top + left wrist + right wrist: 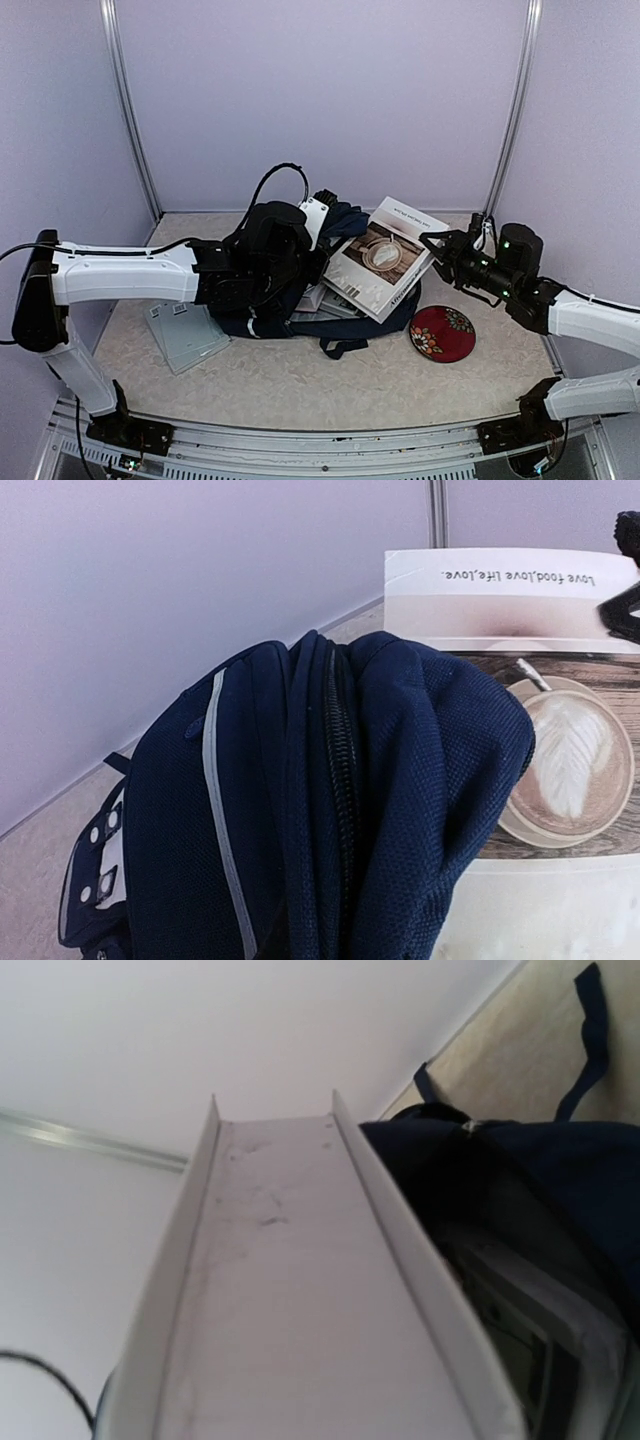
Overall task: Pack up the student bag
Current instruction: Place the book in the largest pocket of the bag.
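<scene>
The student bag (390, 312), dark navy with pale stripe trim, lies mid-table with its mouth facing right. My left gripper (318, 212) is shut on the raised top flap. In the left wrist view the bunched fabric and zipper (330, 810) hide the fingers. A white book with a coffee-cup cover (385, 255) hangs tilted over the bag's mouth, and my right gripper (437, 243) is shut on its right edge. The book's page edge (290, 1300) fills the right wrist view and hides those fingers. The book's cover (560, 680) shows behind the flap. Other books (322, 300) lie inside the bag (520, 1180).
A round red patterned disc (443, 333) lies on the table right of the bag. A flat grey book (185, 335) rests to the left, under my left arm. A black strap (340, 347) trails toward the front. Pale walls close in behind and at both sides.
</scene>
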You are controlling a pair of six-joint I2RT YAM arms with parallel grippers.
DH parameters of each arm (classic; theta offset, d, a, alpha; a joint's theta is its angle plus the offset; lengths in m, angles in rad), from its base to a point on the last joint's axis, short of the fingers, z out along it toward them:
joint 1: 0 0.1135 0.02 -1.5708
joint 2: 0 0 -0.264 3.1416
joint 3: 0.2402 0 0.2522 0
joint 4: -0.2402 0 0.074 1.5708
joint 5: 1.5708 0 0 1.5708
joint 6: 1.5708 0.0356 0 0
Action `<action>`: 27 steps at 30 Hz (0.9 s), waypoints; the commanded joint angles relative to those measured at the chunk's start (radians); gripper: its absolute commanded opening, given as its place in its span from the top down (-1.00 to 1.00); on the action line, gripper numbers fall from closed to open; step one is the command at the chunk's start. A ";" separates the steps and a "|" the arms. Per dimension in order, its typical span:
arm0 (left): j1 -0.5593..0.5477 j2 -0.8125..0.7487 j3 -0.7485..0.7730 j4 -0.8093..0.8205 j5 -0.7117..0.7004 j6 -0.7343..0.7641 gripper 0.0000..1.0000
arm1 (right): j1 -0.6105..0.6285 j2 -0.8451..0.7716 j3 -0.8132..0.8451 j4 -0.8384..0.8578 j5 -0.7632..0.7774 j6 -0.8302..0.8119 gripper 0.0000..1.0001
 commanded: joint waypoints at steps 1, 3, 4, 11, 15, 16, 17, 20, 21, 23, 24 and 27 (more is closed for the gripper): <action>-0.010 -0.079 -0.004 0.207 0.109 -0.030 1.00 | 0.045 0.072 0.033 0.150 0.139 0.102 1.00; -0.016 -0.090 -0.011 0.219 0.128 -0.027 1.00 | 0.073 0.123 0.057 0.183 0.187 0.129 1.00; -0.019 -0.094 -0.011 0.221 0.132 -0.021 1.00 | 0.089 0.153 0.080 0.189 0.207 0.127 1.00; -0.041 -0.102 0.028 0.177 0.177 0.027 1.00 | 0.212 0.337 0.195 0.232 0.456 0.185 1.00; -0.003 -0.125 0.054 0.115 0.230 0.034 1.00 | 0.276 0.415 0.252 0.198 0.574 0.186 1.00; 0.006 -0.132 0.063 0.085 0.273 0.041 1.00 | 0.277 0.432 0.259 0.192 0.581 0.183 1.00; 0.009 -0.135 0.072 0.063 0.299 0.050 1.00 | 0.282 0.448 0.263 0.187 0.590 0.185 1.00; 0.014 -0.139 0.081 0.049 0.317 0.053 1.00 | 0.310 0.496 0.259 0.208 0.646 0.190 1.00; 0.017 -0.134 0.087 0.049 0.339 0.044 1.00 | 0.319 0.512 0.256 0.228 0.669 0.186 1.00; 0.020 -0.114 0.110 0.036 0.392 0.034 1.00 | 0.332 0.541 0.256 0.263 0.717 0.166 1.00; 0.020 -0.102 0.126 0.023 0.411 0.026 1.00 | 0.335 0.552 0.263 0.270 0.732 0.153 1.00; 0.021 -0.073 0.156 0.014 0.439 0.005 1.00 | 0.353 0.593 0.292 0.315 0.742 0.093 0.88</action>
